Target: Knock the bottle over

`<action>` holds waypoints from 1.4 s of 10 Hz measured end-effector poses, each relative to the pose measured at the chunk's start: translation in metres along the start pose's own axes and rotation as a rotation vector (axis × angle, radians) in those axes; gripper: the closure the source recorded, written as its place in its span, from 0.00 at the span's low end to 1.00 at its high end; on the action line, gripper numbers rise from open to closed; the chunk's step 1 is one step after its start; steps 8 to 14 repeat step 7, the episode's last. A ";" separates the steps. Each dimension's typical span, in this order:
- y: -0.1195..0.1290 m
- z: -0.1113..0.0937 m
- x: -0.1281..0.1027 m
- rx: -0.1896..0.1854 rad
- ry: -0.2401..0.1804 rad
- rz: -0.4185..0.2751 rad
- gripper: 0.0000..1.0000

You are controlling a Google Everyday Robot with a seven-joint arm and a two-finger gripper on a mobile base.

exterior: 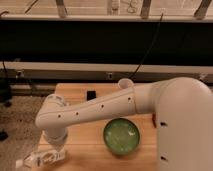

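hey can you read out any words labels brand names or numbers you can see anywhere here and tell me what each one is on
No text can be read.
The bottle, held sideways in the claw over the wooden table's front left corner, has a pale label, too blurred to read.
The green bowl is unmarked.
The claw, holding the bottle, shows no markings.

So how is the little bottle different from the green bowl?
The bottle is clear-whitish and is held sideways in the gripper; the green bowl sits upright, open side up. The bottle is much smaller and slimmer, the bowl wide and round. The gripper is right at the bottle, away from the bowl. Only the bowl rests on the wooden table.
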 end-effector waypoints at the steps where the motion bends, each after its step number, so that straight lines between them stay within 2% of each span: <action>1: -0.006 0.001 -0.006 0.021 -0.022 -0.025 1.00; 2: -0.009 0.001 -0.012 0.034 -0.039 -0.041 1.00; 4: -0.011 0.000 -0.036 0.059 -0.084 -0.090 0.89; 5: -0.009 0.002 -0.042 0.051 -0.080 -0.085 0.89; 7: -0.004 0.002 -0.038 0.047 -0.068 -0.065 0.99; 14: -0.004 0.002 -0.038 0.047 -0.068 -0.065 0.99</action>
